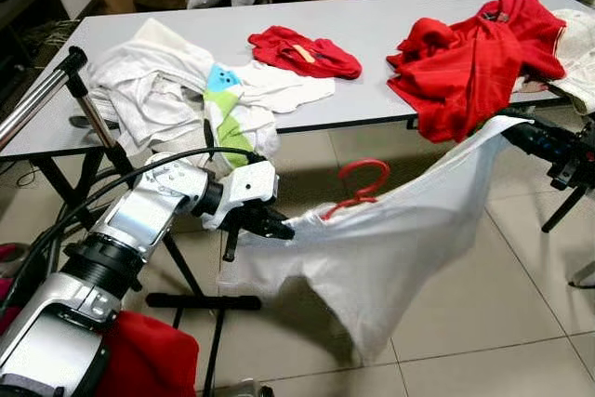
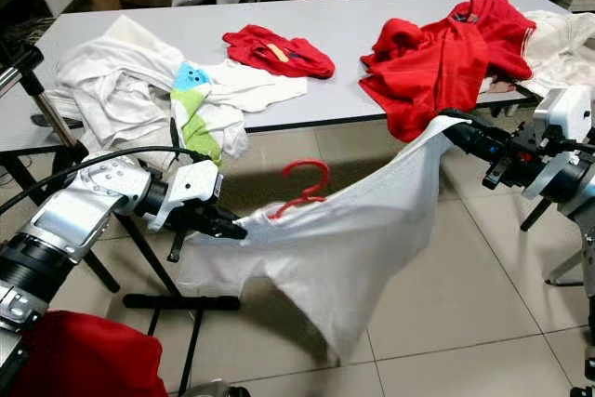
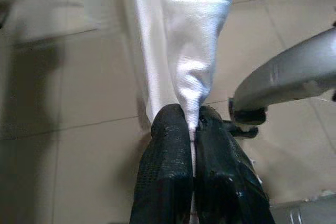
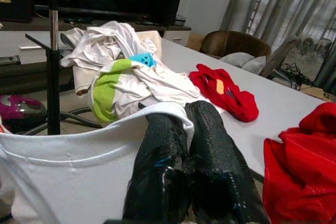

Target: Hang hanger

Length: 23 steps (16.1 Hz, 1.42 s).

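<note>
A white shirt [image 1: 390, 239] hangs stretched between my two grippers in front of the grey table [image 1: 390, 34]. A red hanger [image 1: 358, 188] sits inside its collar, with the hook sticking up above the cloth. My left gripper [image 1: 279, 227] is shut on the shirt's left end, seen close up in the left wrist view with cloth pinched between the fingers [image 3: 168, 145]. My right gripper [image 2: 456, 129] is shut on the shirt's right end, its fingers [image 4: 163, 140] clamping the collar's edge. A silver clothes rack bar [image 1: 37, 95] stands at the far left.
On the table lie a white and green clothes pile [image 1: 177, 90], a small red garment [image 1: 302, 51] and a large red garment [image 1: 474, 58] draped over the front edge. The rack's black base [image 1: 200, 301] rests on the tiled floor. A red cloth [image 1: 139, 360] lies near my left arm.
</note>
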Motion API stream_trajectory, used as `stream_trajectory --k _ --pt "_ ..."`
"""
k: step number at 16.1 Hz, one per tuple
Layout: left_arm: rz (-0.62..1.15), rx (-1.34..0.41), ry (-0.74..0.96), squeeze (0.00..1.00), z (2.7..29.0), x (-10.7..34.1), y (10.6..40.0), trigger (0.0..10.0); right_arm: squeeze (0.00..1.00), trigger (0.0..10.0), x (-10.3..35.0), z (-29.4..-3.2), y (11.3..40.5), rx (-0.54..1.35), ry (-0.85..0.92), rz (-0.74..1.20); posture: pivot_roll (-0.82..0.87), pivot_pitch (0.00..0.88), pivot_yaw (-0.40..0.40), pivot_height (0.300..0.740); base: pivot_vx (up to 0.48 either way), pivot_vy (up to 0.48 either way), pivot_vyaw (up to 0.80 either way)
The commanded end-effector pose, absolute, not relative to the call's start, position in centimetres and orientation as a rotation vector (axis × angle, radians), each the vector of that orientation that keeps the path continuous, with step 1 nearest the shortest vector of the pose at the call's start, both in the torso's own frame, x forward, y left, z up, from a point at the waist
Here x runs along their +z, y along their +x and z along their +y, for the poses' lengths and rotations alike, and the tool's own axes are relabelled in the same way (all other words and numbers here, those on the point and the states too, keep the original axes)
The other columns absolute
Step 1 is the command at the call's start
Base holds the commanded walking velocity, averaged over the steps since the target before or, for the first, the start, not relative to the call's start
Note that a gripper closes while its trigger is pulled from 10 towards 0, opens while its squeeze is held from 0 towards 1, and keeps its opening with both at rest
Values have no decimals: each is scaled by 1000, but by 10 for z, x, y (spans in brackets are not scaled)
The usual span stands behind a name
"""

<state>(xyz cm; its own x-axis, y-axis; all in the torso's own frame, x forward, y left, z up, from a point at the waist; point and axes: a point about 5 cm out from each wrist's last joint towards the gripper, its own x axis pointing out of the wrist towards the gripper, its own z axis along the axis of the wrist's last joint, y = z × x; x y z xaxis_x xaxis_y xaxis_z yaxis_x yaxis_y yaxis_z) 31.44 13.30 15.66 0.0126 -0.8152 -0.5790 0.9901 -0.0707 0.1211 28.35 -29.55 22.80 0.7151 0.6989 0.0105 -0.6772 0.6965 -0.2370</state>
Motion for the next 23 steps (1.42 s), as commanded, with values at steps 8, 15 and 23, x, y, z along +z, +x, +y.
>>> stream_trajectory --k 8,15,23 --pt "310 -1622 626 0 127 184 316 0 0 10000 208 -293 279 841 -232 47 -127 0 66 740 0 0 0" --pt "415 -1781 484 0 125 187 299 0 1000 10000 204 -304 274 931 -104 163 -142 0 78 740 0 0 0" --pt "444 -1708 410 0 130 186 303 0 1000 10000 234 -303 265 1124 -112 237 -136 0 65 740 0 0 0"
